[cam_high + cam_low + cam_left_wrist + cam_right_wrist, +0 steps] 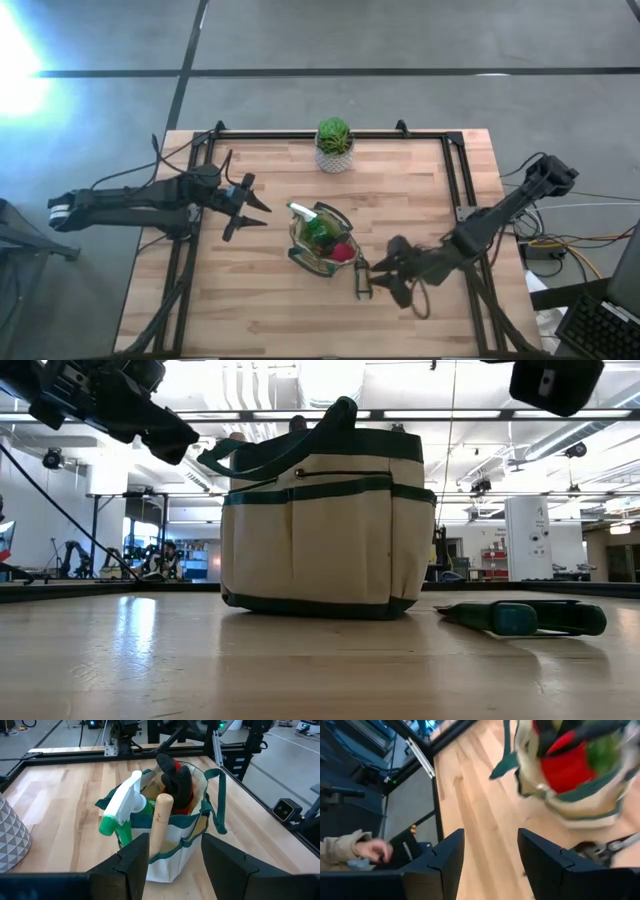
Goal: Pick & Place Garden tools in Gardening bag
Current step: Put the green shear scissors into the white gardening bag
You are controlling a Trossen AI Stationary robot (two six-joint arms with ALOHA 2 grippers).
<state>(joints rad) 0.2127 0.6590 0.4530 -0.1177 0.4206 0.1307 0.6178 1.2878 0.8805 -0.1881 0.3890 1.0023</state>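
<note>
Both my grippers hang empty beside the gardening bag [320,238].
Left gripper [243,206] hangs part open, bag just right of it; right gripper [378,270] part open, pruners [362,281] on the bench [250,300] beneath its fingertips.

A small green potted plant [334,134] in a white faceted pot [333,160] stood upright at the far edge of the light wooden plank table [260,300]. A black metal frame [300,134] bordered the tabletop. Beyond the table, a person's hand [374,850] in a beige sleeve [337,847] rested low.
</note>
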